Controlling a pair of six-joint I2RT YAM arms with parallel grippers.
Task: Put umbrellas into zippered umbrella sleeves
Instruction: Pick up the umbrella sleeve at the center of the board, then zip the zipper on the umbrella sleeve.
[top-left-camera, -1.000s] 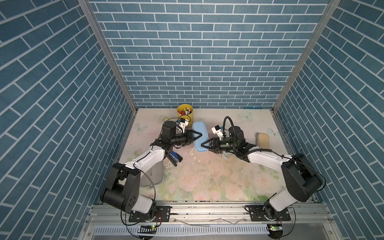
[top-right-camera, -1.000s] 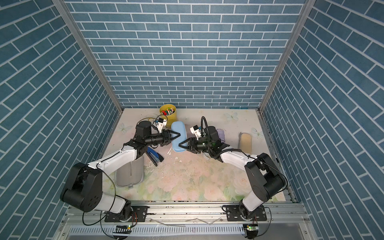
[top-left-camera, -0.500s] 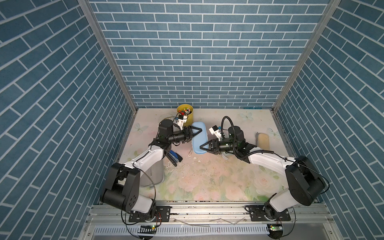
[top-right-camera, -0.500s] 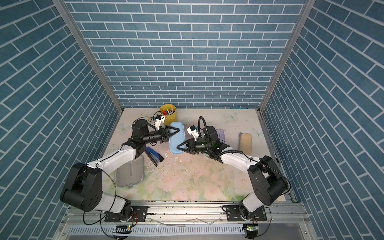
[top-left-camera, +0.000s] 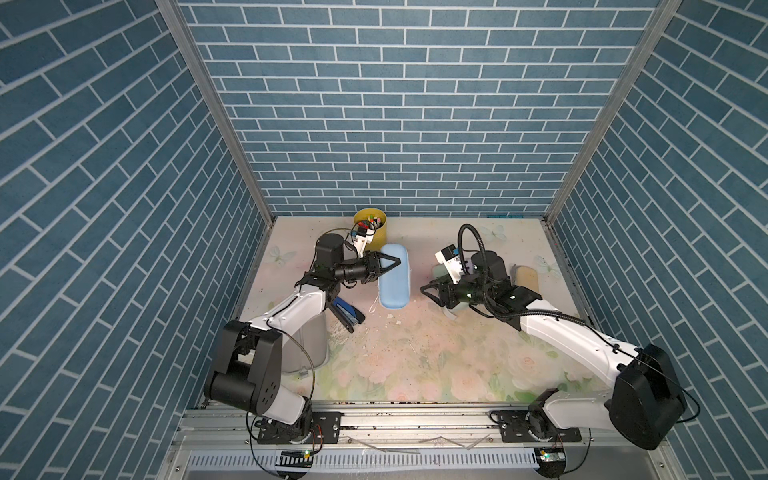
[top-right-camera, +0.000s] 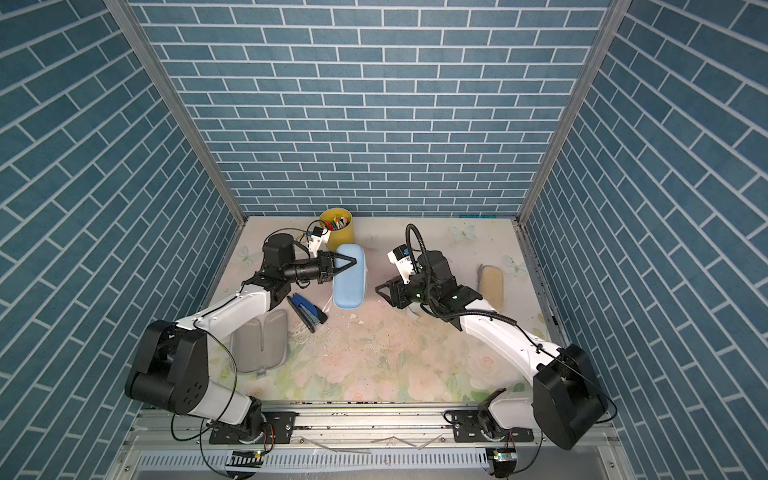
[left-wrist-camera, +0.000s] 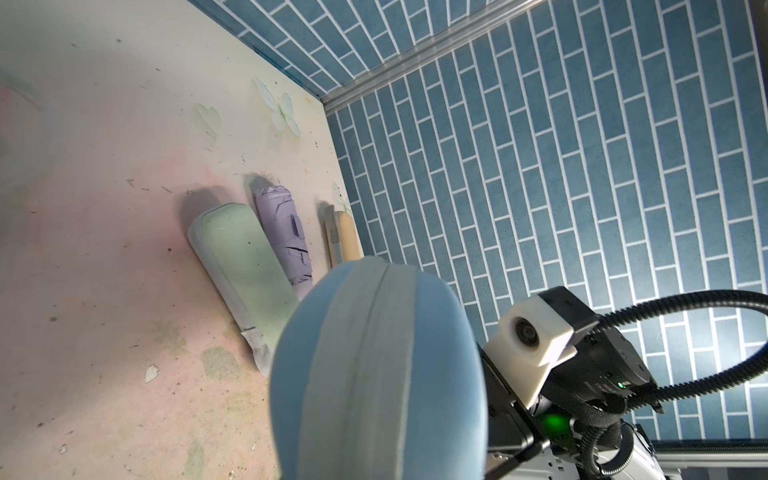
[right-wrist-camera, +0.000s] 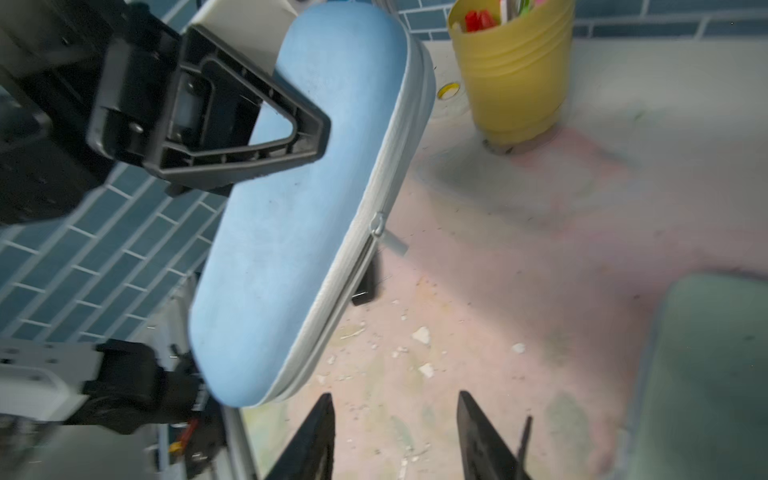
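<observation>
My left gripper (top-left-camera: 392, 264) is shut on the light blue zippered umbrella sleeve (top-left-camera: 394, 277) (top-right-camera: 350, 279), with one finger (right-wrist-camera: 266, 137) across its top face, and holds it tilted above the mat. The sleeve's zip pull (right-wrist-camera: 379, 227) sits partway along the edge. My right gripper (top-left-camera: 428, 291) (right-wrist-camera: 395, 401) is open and empty, just off the sleeve's near end. A mint sleeve (left-wrist-camera: 245, 266) (right-wrist-camera: 706, 374), a lilac umbrella (left-wrist-camera: 286, 237) and a tan sleeve (top-left-camera: 527, 279) (left-wrist-camera: 348, 237) lie side by side on the right.
A yellow cup of pens (top-left-camera: 371, 226) (right-wrist-camera: 513, 70) stands at the back by the sleeve. A dark blue object (top-right-camera: 307, 313) lies under the left arm. An open grey-lined sleeve (top-right-camera: 259, 340) lies at the front left. Brick walls enclose the mat on three sides.
My right gripper has drawn back to the right, away from the blue sleeve, and its jaws have narrowed slightly. My left gripper's jaws have narrowed onto the sleeve.
</observation>
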